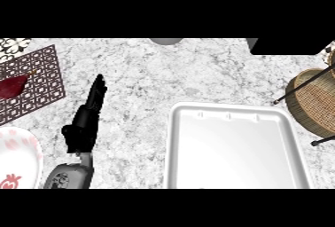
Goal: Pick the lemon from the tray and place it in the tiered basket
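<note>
The white tray (235,150) lies at the lower right of the counter, and no lemon shows on it or anywhere else in the head view. The tiered wicker basket (313,102) stands at the right edge, partly cut off. My left hand (85,119) rests at the lower left with straight fingers pointing up, holding nothing, well left of the tray. My right hand does not show.
A brown patterned mat (33,84) with a dark red item (13,86) on it lies at the far left. A white plate with red marks (16,159) sits at the lower left corner. A grey round object (167,41) and a black object (288,46) lie along the back edge.
</note>
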